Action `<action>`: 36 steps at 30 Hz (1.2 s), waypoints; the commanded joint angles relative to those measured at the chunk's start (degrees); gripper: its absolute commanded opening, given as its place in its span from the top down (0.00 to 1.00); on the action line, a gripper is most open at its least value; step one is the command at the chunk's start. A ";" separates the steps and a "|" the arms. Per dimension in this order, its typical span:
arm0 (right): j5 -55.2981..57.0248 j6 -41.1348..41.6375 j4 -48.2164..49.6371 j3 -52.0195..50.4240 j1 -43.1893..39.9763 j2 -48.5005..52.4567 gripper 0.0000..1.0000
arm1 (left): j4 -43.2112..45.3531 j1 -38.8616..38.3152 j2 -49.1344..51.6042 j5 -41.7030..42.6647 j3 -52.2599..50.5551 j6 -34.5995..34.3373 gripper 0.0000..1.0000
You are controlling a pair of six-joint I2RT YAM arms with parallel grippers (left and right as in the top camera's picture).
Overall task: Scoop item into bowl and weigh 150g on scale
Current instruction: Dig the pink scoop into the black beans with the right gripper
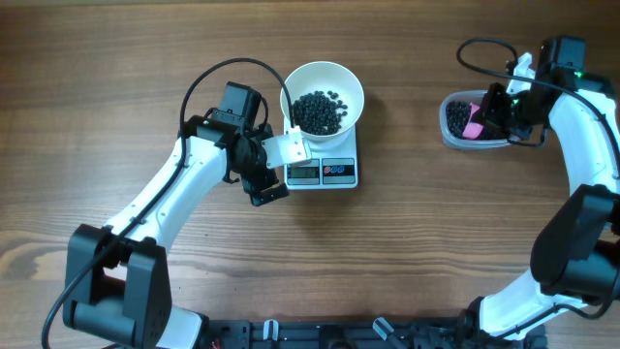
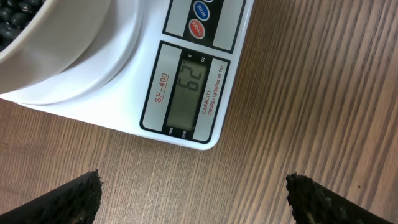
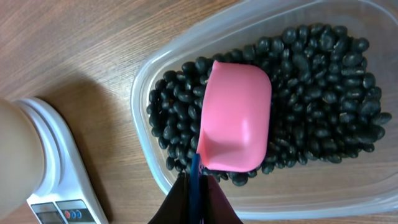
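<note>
The step in hand is another scoop from the supply. The right end effector (image 3: 199, 194) is clenched on the thin handle of a pink scoop (image 3: 236, 118), whose head lies on the black beans (image 3: 317, 93) in the clear plastic tub (image 3: 147, 87) at the right of the bench (image 1: 116, 78). No beans show on the pink surface, so the scoop looks unfilled. Whether its hollow faces up or down I cannot tell.

Well apart to the left, the white bowl (image 1: 325, 73) sits on the scale (image 1: 322, 173) with a dark heap of beans already in its bottom. The left end effector (image 2: 196, 198) hangs released, fingers spread wide, just to the left of the scale. It holds nothing, and its camera looks at the display. The digits there lie sideways and I cannot read them with certainty.

Next, the scoop likely needs to dig under the beans, lift level, travel to the bowl and tip. Small loads would suit as the weight nears target.
</note>
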 commanded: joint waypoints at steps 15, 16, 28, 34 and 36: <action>-5.68 -5.81 4.76 -1.18 -1.68 1.92 0.96 | -0.04 0.13 0.70 1.09 -0.26 0.90 0.00; -6.21 -5.92 4.66 -1.18 -2.58 1.92 0.96 | -0.02 0.13 0.70 1.07 -0.26 0.90 0.00; -20.87 -10.73 5.07 -1.18 -13.11 2.03 0.96 | -0.02 0.13 0.70 1.09 -0.26 0.90 0.00; -24.68 -10.67 3.39 -1.18 -16.87 2.03 0.96 | -0.04 0.13 0.70 1.07 -0.26 0.90 0.00; -26.25 -10.73 2.56 -1.18 -18.49 2.03 0.96 | -0.04 0.15 0.70 1.07 -0.26 0.90 0.00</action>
